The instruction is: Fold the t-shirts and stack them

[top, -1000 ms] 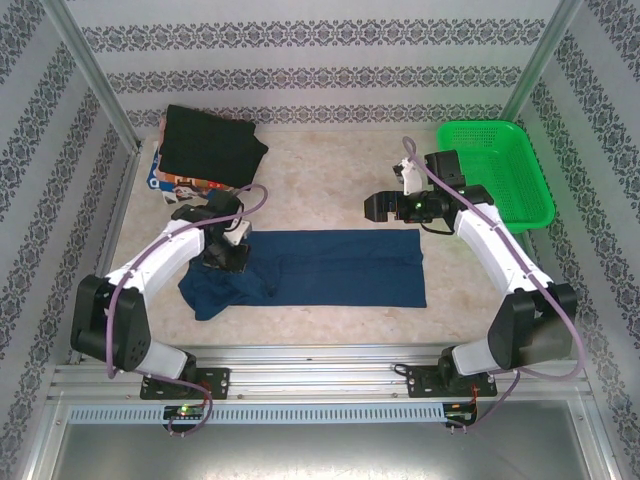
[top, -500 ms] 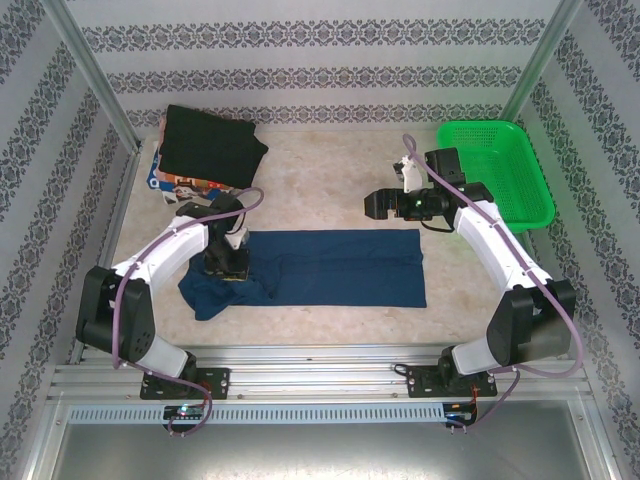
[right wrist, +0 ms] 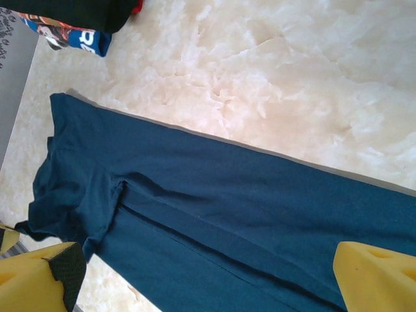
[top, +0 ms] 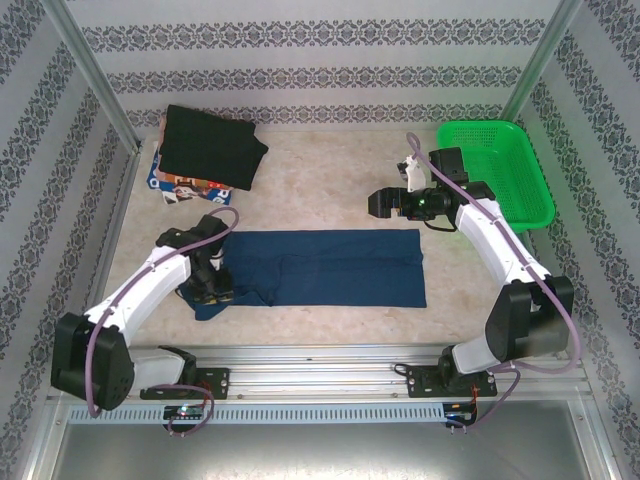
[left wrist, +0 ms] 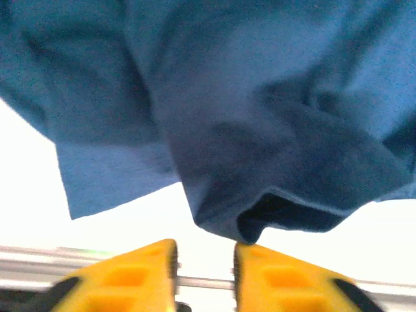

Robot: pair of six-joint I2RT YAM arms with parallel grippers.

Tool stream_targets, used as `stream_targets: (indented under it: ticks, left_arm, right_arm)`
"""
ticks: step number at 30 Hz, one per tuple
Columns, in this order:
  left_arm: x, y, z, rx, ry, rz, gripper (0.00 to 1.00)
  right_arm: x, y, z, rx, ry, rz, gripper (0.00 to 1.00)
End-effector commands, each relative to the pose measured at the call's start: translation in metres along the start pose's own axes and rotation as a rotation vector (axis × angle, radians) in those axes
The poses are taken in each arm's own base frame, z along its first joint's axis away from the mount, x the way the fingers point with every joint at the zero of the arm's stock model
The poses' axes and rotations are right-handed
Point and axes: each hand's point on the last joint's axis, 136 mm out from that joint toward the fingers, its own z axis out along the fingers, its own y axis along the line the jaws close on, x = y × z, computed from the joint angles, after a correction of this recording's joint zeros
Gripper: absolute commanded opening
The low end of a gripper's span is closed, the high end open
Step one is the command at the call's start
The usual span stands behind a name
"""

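**Top view.** A navy blue cloth t-shirt (top: 330,268), folded into a narrow band, lies on the near half of the pale marbled tabletop (top: 330,170), between the two arms. Its long axis runs left to right, parallel to the table's near edge. The straight, squared end points right and the crumpled end points left (that end sags toward the near edge). The left gripper (top: 207,285) stands over the crumpled end.

**Left wrist view.** The left gripper's yellow fingers (left wrist: 123,276) are parted by a narrow gap with no cloth between them. A rumpled fold of the shirt lies just beyond their tips.

**Right arm.** The right gripper (top: 382,204) hovers beyond the band's far edge, near its right end and apart from the cloth. Its jaws are spread wide and hold nothing.

**Surroundings.** In the far left corner a folded black cloth t-shirt (top: 212,145) rests on a multicoloured printed t-shirt (top: 178,184). A green plastic mesh basket (top: 505,165) sits at the far right.
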Motion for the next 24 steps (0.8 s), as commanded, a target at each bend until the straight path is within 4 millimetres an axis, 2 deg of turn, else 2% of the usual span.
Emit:
stream_targets:
  ticks: [1, 3, 5, 8, 9, 12, 17, 20, 24]
  left_arm:
    - [0.019, 0.038, -0.009, -0.180, 0.004, -0.161, 0.41]
    - [0.020, 0.052, -0.021, -0.221, -0.063, -0.212, 0.39]
    - [0.013, 0.057, -0.037, -0.199, -0.171, -0.258, 0.42]
    - [-0.003, 0.056, -0.057, -0.181, -0.278, -0.279, 0.46]
    - [-0.011, 0.047, -0.056, -0.149, -0.287, -0.260, 0.47]
    - [-0.032, 0.014, -0.040, -0.042, -0.268, -0.228, 0.55]
    - [-0.084, -0.014, -0.025, 0.009, -0.292, -0.227, 0.68]
    - [-0.107, -0.007, -0.003, 0.050, -0.267, -0.325, 0.66]
    - [-0.128, 0.004, 0.025, 0.089, -0.257, -0.413, 0.60]
  right_arm:
    - [-0.003, 0.004, -0.001, -0.024, 0.000, -0.007, 0.98]
    - [-0.003, 0.003, -0.002, -0.021, -0.003, -0.004, 0.98]
    - [-0.002, 0.002, -0.001, -0.019, 0.000, 0.000, 0.98]
    - [0.000, 0.002, -0.001, -0.017, 0.005, 0.004, 0.98]
    - [0.001, 0.000, -0.001, -0.008, 0.008, 0.009, 0.98]
    - [0.008, -0.018, 0.002, 0.071, 0.045, 0.045, 0.98]
    - [0.037, -0.062, 0.013, 0.226, 0.188, 0.188, 0.98]
    - [0.054, -0.094, 0.021, 0.337, 0.260, 0.303, 0.98]
    - [0.062, -0.109, 0.036, 0.366, 0.276, 0.377, 0.94]
